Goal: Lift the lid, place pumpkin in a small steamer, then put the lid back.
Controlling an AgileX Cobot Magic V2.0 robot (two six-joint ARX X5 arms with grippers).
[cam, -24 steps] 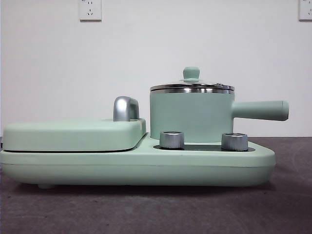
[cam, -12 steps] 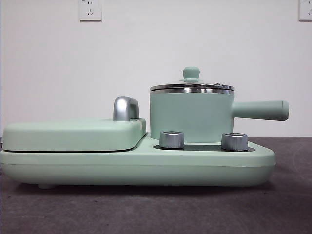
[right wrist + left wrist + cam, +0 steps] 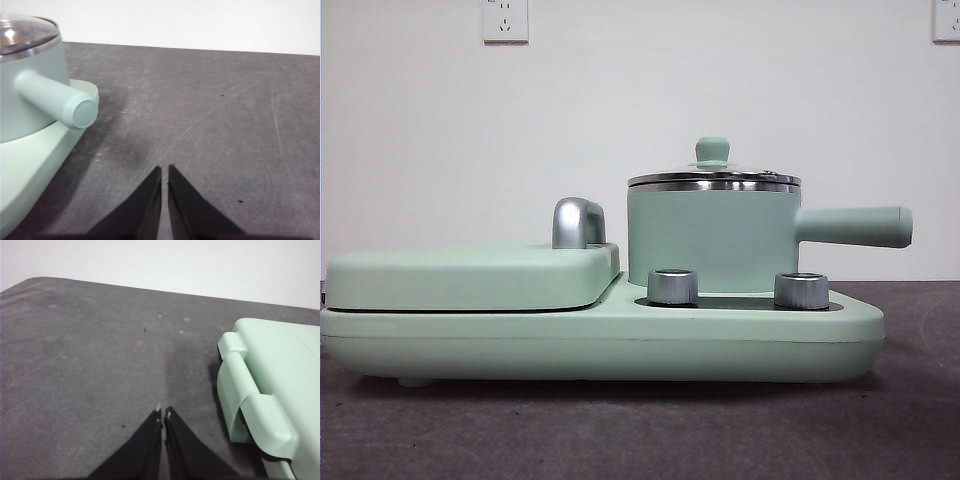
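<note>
The lid [image 3: 714,178] sits closed on the small steamer [image 3: 712,240], which stands on the right half of the wide mint-green appliance base [image 3: 600,340], behind the two silver knobs [image 3: 672,286]. The pot's long side handle [image 3: 853,226] points toward three o'clock in the front view. On the base's left half lies the flat rectangular cover [image 3: 470,275] with its chrome handle [image 3: 578,222]. The pumpkin shows in none of the views.

Both arms wait low over the dark desk [image 3: 640,430]. The left hand [image 3: 164,412] hangs off the cover end of the base, clenched with its tips nearly meeting and nothing between them. The right hand [image 3: 165,170] hangs off the pot end, just past the tip of the side handle, likewise clenched and empty.

The lid looks stiff, fairly light and breakable: glass ringed in shiny steel. The rim is thin and probably slick, a poor place to grip. The mint-green knob [image 3: 712,150] at twelve o'clock above the pot is the natural hold. It is small and waisted, so jaws closing under its cap should keep it from slipping. A straight upward lift seems wise, since a tilted disc could catch on the pot's rim. The pot is probably light enough to shift if the lid drags.
</note>
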